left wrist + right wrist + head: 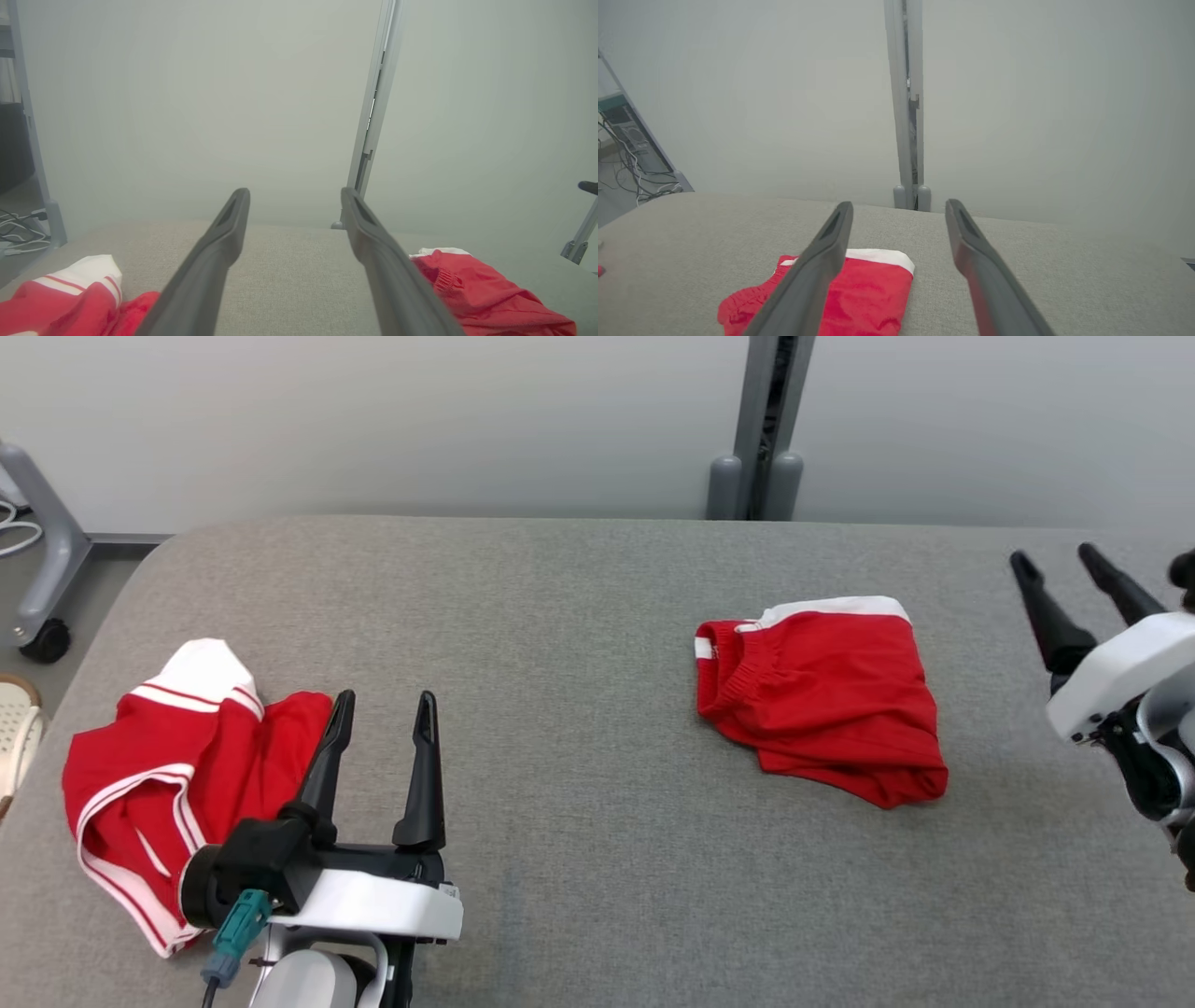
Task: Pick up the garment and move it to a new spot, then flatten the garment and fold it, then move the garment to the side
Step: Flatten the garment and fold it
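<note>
A crumpled red garment (177,775) with white stripes lies at the table's left, also seen in the left wrist view (70,298). A second red garment (826,695), folded into a compact rectangle with a white band, rests right of centre (486,294) (873,294). My left gripper (386,698) stands open just right of the crumpled garment, with nothing between its fingers (294,192). My right gripper (1056,556) hovers open at the far right, apart from the folded garment and holding nothing (899,204).
The grey padded table (560,616) has rounded corners and ends at a pale wall. A grey post (761,429) rises behind the far edge. At the left there is a wheeled grey stand (42,579) on the floor, with cables nearby (635,168).
</note>
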### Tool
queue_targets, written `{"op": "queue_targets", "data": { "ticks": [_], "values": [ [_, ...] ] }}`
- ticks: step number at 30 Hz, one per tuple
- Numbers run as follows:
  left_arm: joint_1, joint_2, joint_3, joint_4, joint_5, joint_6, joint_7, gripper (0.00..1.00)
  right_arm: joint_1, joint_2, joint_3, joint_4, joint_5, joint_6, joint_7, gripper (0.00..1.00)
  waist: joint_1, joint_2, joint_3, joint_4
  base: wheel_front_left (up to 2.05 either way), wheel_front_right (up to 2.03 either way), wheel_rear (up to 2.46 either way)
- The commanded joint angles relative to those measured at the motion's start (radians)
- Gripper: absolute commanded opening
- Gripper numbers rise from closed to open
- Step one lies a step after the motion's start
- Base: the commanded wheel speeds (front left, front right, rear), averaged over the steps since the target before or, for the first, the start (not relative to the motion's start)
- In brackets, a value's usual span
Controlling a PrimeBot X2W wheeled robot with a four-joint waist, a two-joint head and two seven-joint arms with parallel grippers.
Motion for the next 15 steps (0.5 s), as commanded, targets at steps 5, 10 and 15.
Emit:
{"op": "queue_targets", "data": {
  "ticks": [5, 10, 15],
  "values": [
    [0.004, 0.004, 0.017, -0.016, 0.005, 0.002, -0.001, 1.0, 0.219, 0.058, -0.305, -0.129, -0.14, 0.0, -0.005, 1.0, 0.0, -0.0001, 0.012, -0.031, 0.0, 0.0, 0.0],
    [0.012, 0.004, 0.027, -0.026, 0.005, -0.004, -0.001, 1.0, 0.401, 0.151, -0.514, -0.239, -0.269, 0.0, -0.005, 1.0, 0.0, -0.0001, 0.009, -0.041, 0.0, 0.0, 0.0],
    [0.031, 0.004, 0.043, -0.039, 0.006, -0.01, -0.001, 1.0, 0.521, 0.231, -0.661, -0.321, -0.364, 0.0, -0.006, 1.0, 0.0, -0.0001, 0.003, -0.039, 0.0, 0.0, 0.0]
  ]
}}
